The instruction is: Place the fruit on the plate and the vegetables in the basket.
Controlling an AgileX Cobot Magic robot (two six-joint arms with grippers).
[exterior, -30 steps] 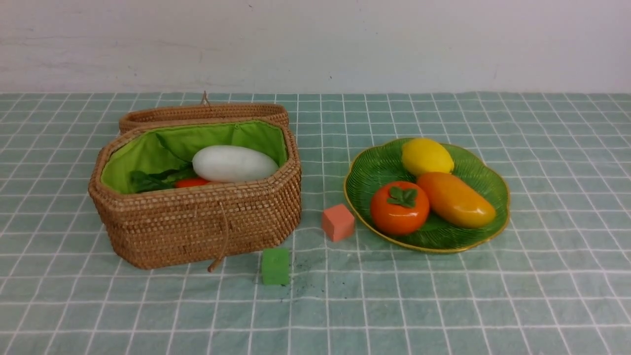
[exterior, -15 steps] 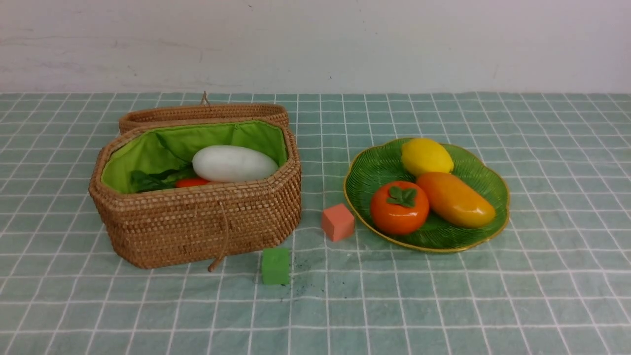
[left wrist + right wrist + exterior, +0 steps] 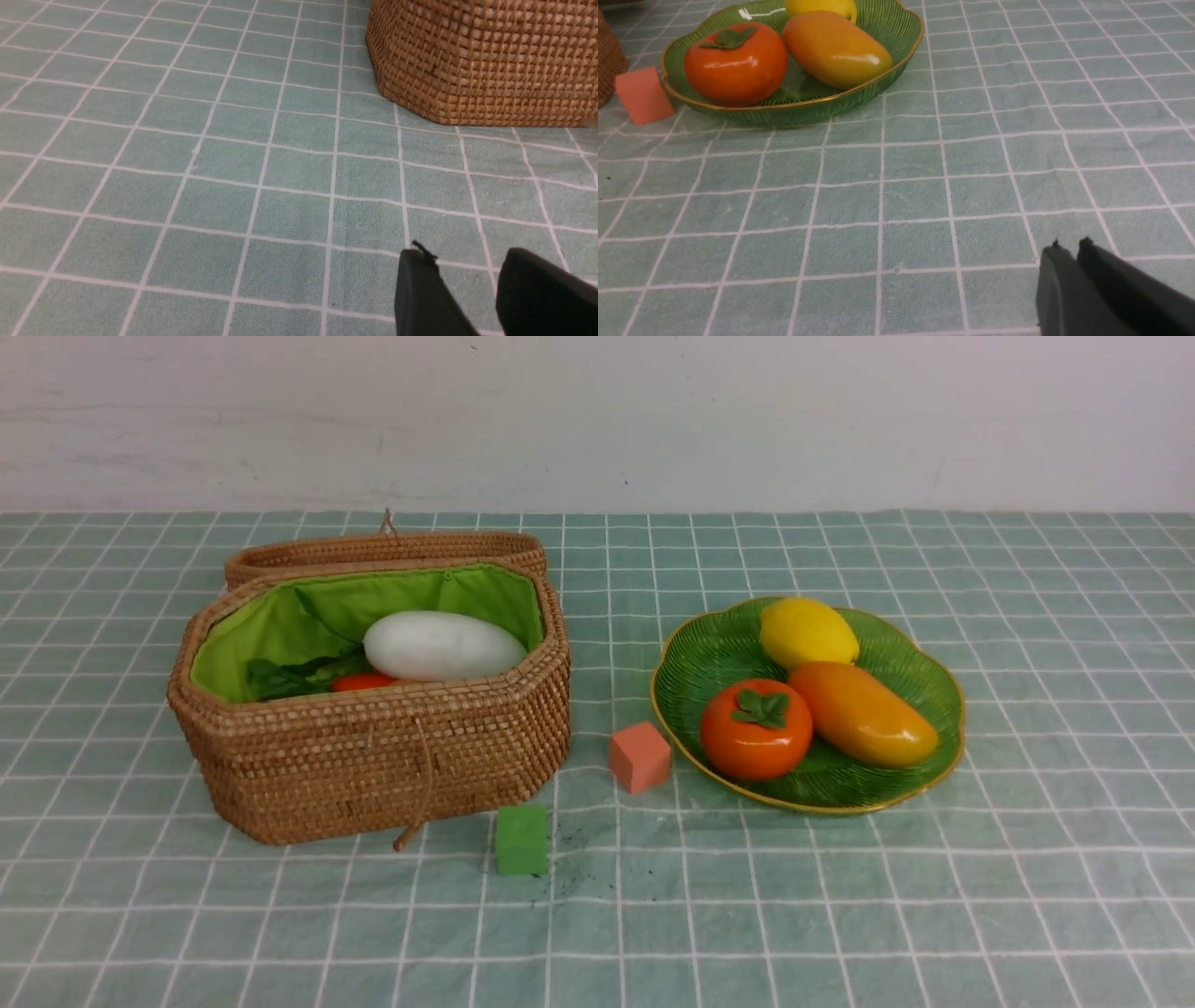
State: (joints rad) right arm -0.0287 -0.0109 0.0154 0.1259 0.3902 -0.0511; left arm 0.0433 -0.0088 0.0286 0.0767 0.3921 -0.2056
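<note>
A: Where are the fruits?

B: In the front view all three lie on the plate (image 3: pixel 691 658), at the right of the middle of the frame. The lemon (image 3: pixel 808 632) is at the far side, the persimmon (image 3: pixel 756 728) at the near left, the mango (image 3: pixel 864 712) at the near right, and it touches the lemon.

A: And the vegetables?

B: The basket (image 3: pixel 373 756) stands at the left of the middle, lid (image 3: pixel 383 549) folded back behind it. Inside I see the white radish (image 3: pixel 443 646), green leaves (image 3: pixel 294 677) and a bit of the carrot (image 3: pixel 362 681). Other vegetables I cannot see there.

A: The small cubes?

B: The pink cube (image 3: pixel 639 756) is on the tablecloth (image 3: pixel 934 896) just beside the plate's left rim. The green cube (image 3: pixel 521 840) is before the basket's right corner.

A: The pincers?

B: The left gripper (image 3: pixel 467 268), at the lower right of its wrist picture, has a narrow gap and holds nothing. The right gripper (image 3: pixel 1070 247), lower right of its picture, is closed, fingers together, empty. Both are above bare cloth.
</note>
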